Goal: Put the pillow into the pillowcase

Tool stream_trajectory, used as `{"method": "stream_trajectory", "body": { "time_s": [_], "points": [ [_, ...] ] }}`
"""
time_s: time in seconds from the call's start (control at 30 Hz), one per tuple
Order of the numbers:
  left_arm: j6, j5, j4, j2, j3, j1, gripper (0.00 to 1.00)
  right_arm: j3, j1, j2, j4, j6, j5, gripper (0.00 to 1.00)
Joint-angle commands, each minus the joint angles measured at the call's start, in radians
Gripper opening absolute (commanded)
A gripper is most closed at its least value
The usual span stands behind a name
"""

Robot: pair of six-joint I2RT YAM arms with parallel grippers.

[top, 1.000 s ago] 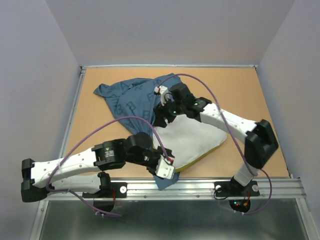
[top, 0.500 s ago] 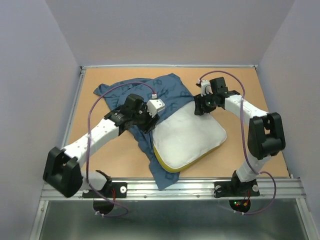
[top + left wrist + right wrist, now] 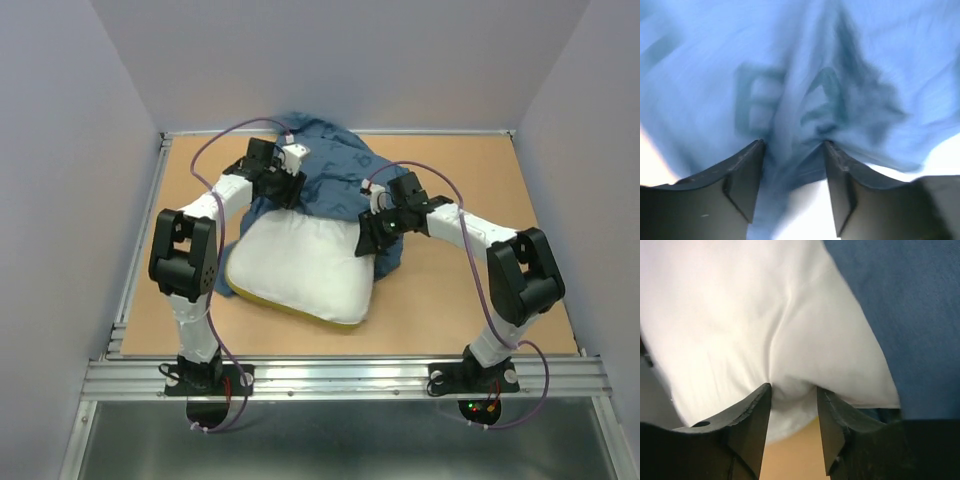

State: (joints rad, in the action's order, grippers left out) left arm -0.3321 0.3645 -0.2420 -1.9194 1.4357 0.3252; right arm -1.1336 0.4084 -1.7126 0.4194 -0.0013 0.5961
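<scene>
The white pillow (image 3: 300, 262) lies mid-table, its yellow-green band along the near edge. The blue pillowcase (image 3: 335, 170) is bunched up at the back and drapes over the pillow's far edge and right corner. My left gripper (image 3: 284, 188) is at the pillow's far-left edge, and in the left wrist view it (image 3: 792, 147) is open around a fold of the pillowcase (image 3: 790, 75). My right gripper (image 3: 367, 237) is at the pillow's right corner, and in the right wrist view it (image 3: 792, 387) pinches the pillow (image 3: 740, 315), with the pillowcase (image 3: 905, 300) beside it.
The tan table board (image 3: 480, 300) is bounded by a metal rail (image 3: 340, 375) at the near edge and grey walls on the other sides. Purple cables loop above both arms.
The left arm swung from the near side to the far-left. The pillow shifted left and towards the centre. The pillowcase went from flat under the pillow to bunched at the back.
</scene>
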Motion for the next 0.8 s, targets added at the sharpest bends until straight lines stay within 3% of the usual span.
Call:
{"method": "stream_trajectory", "body": {
  "time_s": [0.0, 0.07, 0.1, 0.27, 0.4, 0.43, 0.6, 0.77],
  "points": [
    [-0.137, 0.163, 0.047, 0.204, 0.002, -0.017, 0.68, -0.049, -0.008, 0.093, -0.007, 0.098, 0.122, 0.55],
    [-0.179, 0.143, 0.035, 0.294, -0.052, 0.021, 0.75, -0.031, -0.100, 0.172, -0.005, 0.125, 0.123, 0.62],
    [-0.200, 0.061, 0.035, 0.377, -0.078, 0.047, 0.77, -0.016, -0.132, 0.203, -0.004, 0.142, 0.120, 0.69],
    [-0.113, -0.211, -0.002, 0.522, -0.239, 0.292, 0.77, 0.122, -0.178, 0.303, -0.008, 0.213, -0.082, 0.72],
    [-0.016, -0.269, -0.011, 0.524, -0.349, 0.412, 0.78, 0.205, -0.183, 0.257, -0.039, 0.277, -0.079, 0.71],
    [0.010, -0.279, -0.003, 0.517, -0.356, 0.435, 0.98, 0.227, -0.186, 0.254, -0.056, 0.285, -0.085, 0.71],
    [0.053, -0.340, 0.043, 0.432, -0.334, 0.532, 0.99, 0.270, -0.191, 0.182, -0.157, 0.326, -0.121, 0.72],
    [0.068, -0.429, 0.053, 0.304, -0.282, 0.560, 0.99, 0.307, -0.217, 0.117, -0.244, 0.360, -0.064, 0.73]
  ]
}}
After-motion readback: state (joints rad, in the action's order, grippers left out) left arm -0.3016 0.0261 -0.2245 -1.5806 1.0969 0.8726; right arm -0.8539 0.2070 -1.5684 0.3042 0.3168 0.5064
